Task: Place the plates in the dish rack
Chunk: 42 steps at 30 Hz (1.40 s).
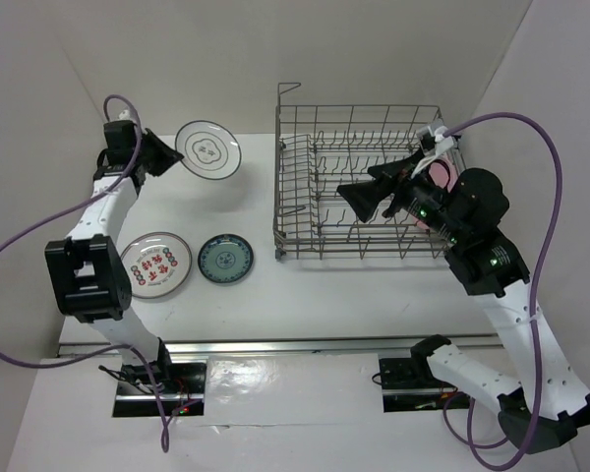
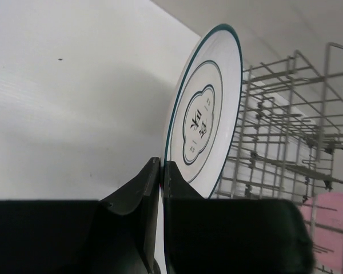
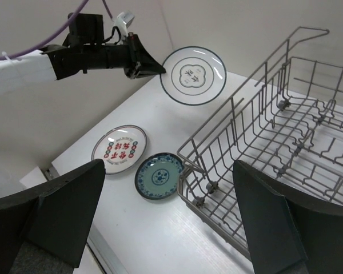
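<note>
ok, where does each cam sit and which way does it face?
Top external: above and behind, looking down at the table; left arm, right arm show.
Left wrist: on the left gripper, facing the dish rack; its fingers clamp the dark-rimmed plate.
Right wrist: over the rack, facing left; open right gripper frames it.
Shared: plate and rack, all views.

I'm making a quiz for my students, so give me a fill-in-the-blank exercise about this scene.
The left claw grips the dark-rimmed plate; the right claw is ____.
The pink plate sits in the ____.
The red-patterned plate and teal plate lie flat on the ____.
Missing words: open; dish rack; table.
</note>
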Each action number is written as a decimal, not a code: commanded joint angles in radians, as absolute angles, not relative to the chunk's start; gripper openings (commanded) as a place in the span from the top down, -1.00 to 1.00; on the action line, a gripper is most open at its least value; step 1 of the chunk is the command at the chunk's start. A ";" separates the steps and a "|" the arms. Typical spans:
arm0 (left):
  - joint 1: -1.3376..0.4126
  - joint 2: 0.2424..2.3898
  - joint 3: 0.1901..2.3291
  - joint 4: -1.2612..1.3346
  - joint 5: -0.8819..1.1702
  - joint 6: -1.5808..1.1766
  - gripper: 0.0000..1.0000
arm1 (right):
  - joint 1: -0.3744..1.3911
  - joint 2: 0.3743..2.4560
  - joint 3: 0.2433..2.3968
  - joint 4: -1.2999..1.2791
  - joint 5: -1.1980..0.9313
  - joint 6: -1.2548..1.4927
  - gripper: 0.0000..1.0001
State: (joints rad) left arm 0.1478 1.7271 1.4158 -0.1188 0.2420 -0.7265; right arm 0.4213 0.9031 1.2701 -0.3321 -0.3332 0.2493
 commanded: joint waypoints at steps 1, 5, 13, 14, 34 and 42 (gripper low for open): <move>0.152 1.599 1.408 -0.077 0.362 -0.640 1.00 | 0.430 0.908 1.255 -0.203 -0.414 0.230 -0.99; 0.152 1.406 1.299 -0.029 0.416 -0.620 1.00 | 0.430 0.929 1.244 -0.049 -0.549 0.241 -0.90; 0.152 1.141 1.207 0.040 0.538 -0.636 1.00 | 0.430 1.107 1.373 -0.050 -0.555 0.154 -0.85; 0.152 1.109 1.207 0.052 0.555 -0.637 1.00 | 0.430 1.120 1.396 -0.051 -0.555 0.135 -0.87; 0.121 1.066 1.049 0.583 0.930 -0.942 1.00 | 0.439 1.330 1.491 -0.014 -0.664 0.037 -0.87; 0.094 1.055 1.058 0.542 0.919 -0.925 1.00 | 0.459 1.365 1.489 0.075 -0.735 0.112 -0.87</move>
